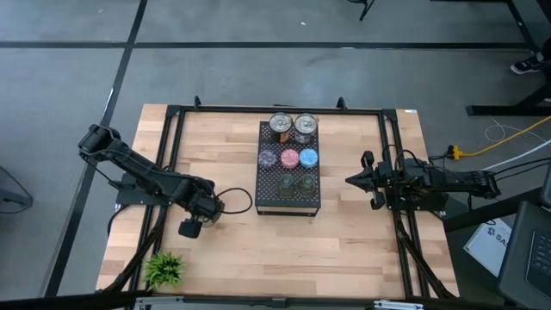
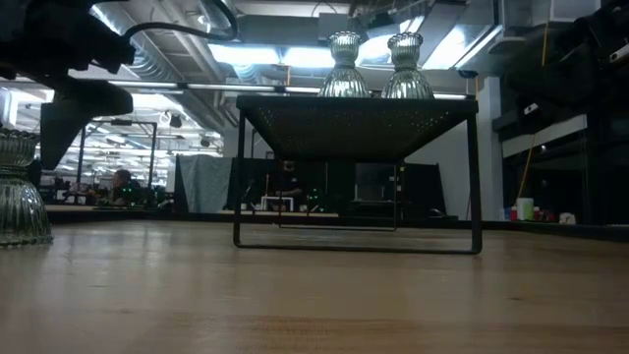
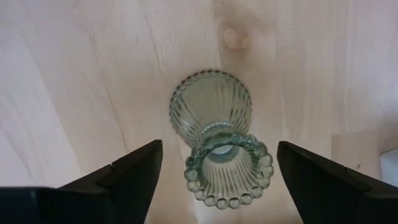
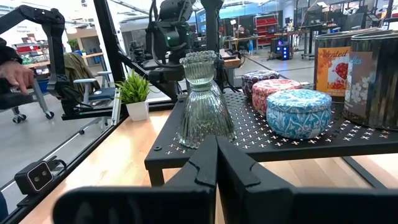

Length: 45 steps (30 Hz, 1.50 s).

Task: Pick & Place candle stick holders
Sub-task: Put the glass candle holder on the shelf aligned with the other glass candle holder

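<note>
The black perforated metal tray (image 1: 288, 196) on the pale wooden table (image 1: 232, 250) carries ribbed clear glass candle stick holders (image 4: 204, 99) beside round patterned tins (image 4: 299, 112), blue, pink and dark. One more ribbed glass holder (image 3: 214, 134) stands upright on the wood between the left gripper's (image 3: 217, 171) parted fingers, untouched. The right gripper (image 4: 216, 163), closed and empty, waits just right of the tray. The holder is barely discernible from above.
</note>
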Each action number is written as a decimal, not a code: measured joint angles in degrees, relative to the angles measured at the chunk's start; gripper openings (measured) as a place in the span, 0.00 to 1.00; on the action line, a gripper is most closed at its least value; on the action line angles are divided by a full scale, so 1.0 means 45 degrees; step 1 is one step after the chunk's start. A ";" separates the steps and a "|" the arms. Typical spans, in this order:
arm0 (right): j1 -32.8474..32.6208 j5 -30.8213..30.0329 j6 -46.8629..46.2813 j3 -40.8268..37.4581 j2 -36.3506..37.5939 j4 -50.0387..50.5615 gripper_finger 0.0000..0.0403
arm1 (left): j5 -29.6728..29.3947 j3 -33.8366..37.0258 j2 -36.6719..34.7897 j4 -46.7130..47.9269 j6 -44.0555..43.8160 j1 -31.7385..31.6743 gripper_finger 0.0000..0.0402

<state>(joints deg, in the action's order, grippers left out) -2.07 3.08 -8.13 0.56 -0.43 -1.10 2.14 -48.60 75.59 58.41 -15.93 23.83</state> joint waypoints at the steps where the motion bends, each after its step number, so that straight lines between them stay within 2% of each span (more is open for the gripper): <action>1: -0.0005 -0.0002 0.0001 0.0000 0.0005 0.0000 0.01 | 0.0046 0.0000 0.0000 0.0051 -0.0008 0.0002 0.77; 12: -0.0002 -0.0003 0.0001 0.0000 0.0001 -0.0001 0.01 | 0.0108 0.0000 0.0000 0.0112 -0.0434 0.0002 0.61; 25: 0.0000 -0.0003 -0.0003 0.0000 0.0000 0.0000 0.01 | 0.0110 0.0000 0.0005 0.0107 -0.0532 0.0001 0.47; 38: -0.0003 -0.0003 0.0002 0.0000 0.0003 -0.0005 0.01 | 0.0130 -0.0037 0.0010 0.0117 -0.0532 0.0004 0.46; 45: -0.0005 -0.0003 0.0000 0.0000 0.0000 -0.0003 0.01 | 0.0125 -0.1007 0.0015 0.0633 -0.0532 -0.0034 0.45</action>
<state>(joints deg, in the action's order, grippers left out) -2.09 3.07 -8.13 0.56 -0.43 -1.12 2.70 -53.13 75.66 61.26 -18.33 23.68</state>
